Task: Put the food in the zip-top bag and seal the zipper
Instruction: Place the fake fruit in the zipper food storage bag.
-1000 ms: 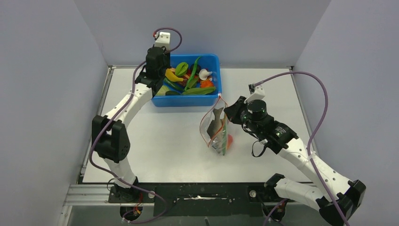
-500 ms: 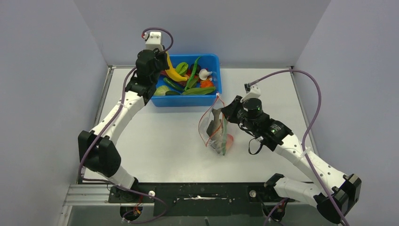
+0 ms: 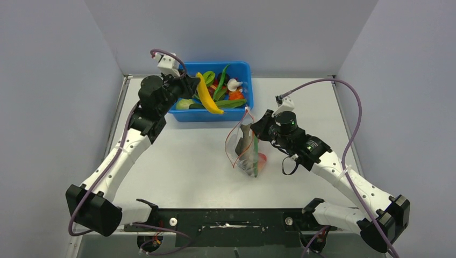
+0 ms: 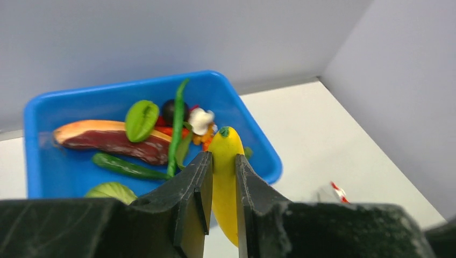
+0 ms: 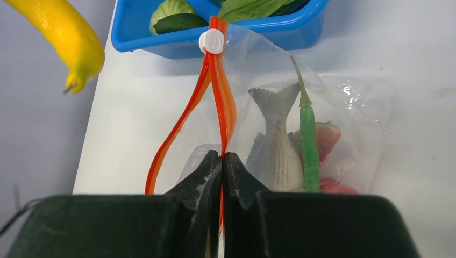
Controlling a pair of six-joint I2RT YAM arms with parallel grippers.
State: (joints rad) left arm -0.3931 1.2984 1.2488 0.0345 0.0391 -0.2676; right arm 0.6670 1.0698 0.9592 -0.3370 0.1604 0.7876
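My left gripper point(image 3: 189, 87) is shut on the yellow banana point(image 3: 207, 97), which hangs over the front of the blue tub; in the left wrist view the banana point(image 4: 225, 177) sits between my fingers. My right gripper point(image 5: 221, 157) is shut on the red-orange zipper point(image 5: 219, 102) of the clear zip-top bag point(image 3: 244, 150) and holds its mouth open, slider tab point(image 5: 212, 40) at the far end. Inside the bag are a grey fish point(image 5: 275, 150), a green pod point(image 5: 307, 140) and red fruit point(image 5: 328, 137). More food lies in the tub.
The blue tub point(image 3: 243, 69) stands at the back of the table with green pods, leaves, a mushroom and a red-brown slice point(image 4: 107, 141) in it. Grey walls enclose the table on three sides. The bag stands just in front of the tub's right corner.
My left arm has lifted the banana out of the tub and swung it toward the front of the table and slightly right, the banana now over the tub's front edge. My right gripper and bag shifted slightly left.
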